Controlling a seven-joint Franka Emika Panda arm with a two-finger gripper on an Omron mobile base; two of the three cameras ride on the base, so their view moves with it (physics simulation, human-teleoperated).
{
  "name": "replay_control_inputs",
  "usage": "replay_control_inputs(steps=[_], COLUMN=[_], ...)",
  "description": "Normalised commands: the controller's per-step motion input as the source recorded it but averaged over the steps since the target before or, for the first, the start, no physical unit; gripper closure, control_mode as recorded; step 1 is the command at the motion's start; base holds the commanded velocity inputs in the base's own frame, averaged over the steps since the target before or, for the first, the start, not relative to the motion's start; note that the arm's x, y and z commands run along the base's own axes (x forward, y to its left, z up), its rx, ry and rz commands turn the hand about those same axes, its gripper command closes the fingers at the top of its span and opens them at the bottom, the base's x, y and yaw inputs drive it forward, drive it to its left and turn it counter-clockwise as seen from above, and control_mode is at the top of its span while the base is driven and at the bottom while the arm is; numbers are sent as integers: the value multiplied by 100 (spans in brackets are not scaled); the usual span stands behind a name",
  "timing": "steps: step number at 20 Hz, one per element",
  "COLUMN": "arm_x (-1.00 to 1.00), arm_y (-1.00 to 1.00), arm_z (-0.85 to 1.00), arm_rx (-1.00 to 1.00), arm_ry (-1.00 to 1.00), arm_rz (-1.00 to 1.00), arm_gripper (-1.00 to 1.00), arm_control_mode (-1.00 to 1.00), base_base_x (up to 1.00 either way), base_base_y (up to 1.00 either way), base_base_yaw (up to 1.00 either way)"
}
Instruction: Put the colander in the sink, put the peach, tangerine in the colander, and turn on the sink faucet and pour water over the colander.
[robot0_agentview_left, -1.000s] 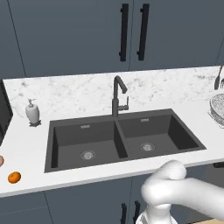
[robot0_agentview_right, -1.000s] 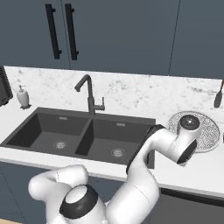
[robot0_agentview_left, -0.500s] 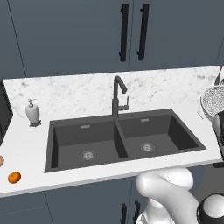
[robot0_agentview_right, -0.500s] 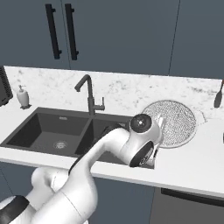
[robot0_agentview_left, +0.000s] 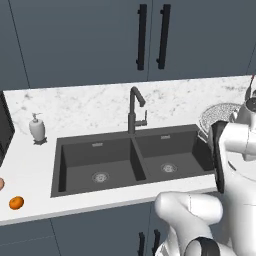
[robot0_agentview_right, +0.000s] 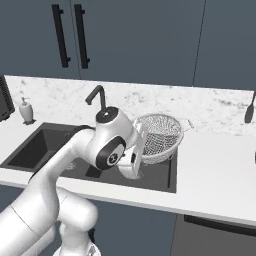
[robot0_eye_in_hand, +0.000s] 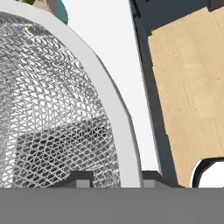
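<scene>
My gripper (robot0_eye_in_hand: 114, 178) is shut on the white rim of the colander (robot0_eye_in_hand: 109, 100), a round silvery mesh bowl; the rim runs between the two dark fingertips (robot0_eye_in_hand: 79, 178). From the right base view the colander (robot0_agentview_right: 161, 136) hangs tilted in the air over the right end of the dark double sink (robot0_agentview_right: 30, 150), with the gripper (robot0_agentview_right: 141, 147) at its near rim. The dark gooseneck faucet (robot0_agentview_left: 135, 107) stands behind the sink (robot0_agentview_left: 95, 150). The tangerine (robot0_agentview_left: 16, 202) lies on the counter's front left, and the peach (robot0_agentview_left: 1, 184) peeks in at the left edge.
A white soap dispenser (robot0_agentview_left: 36, 127) stands left of the sink. A dark utensil (robot0_agentview_right: 248, 111) hangs upright at the far right of the marble backsplash. Dark cabinets with black handles (robot0_agentview_left: 142, 35) hang above. Wooden floor (robot0_eye_in_hand: 192, 87) shows past the counter edge.
The arm has swung left and lifted the colander off the right counter, carrying it over the sink's right end. The fruit, the faucet and the dispenser have not moved.
</scene>
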Motion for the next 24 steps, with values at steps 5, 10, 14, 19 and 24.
replay_control_inputs(steps=[5, 10, 14, 19, 24], arm_x=[-32, -20, -2, 0, 0], arm_y=[100, 100, 100, 100, 100], arm_z=[11, 0, -6, -11, -12], arm_rx=[-6, -16, -27, -13, 3], arm_ry=[20, 6, 23, 11, -1], arm_rz=[10, 2, 0, 0, -1], arm_gripper=[100, 100, 100, 100, 100], arm_control_mode=[-100, -100, -100, -100, -100], base_base_x=[0, 0, 0, 0, 0], base_base_y=[0, 0, 0, 0, 0], base_base_yaw=[0, 0, 0, 0, 0])
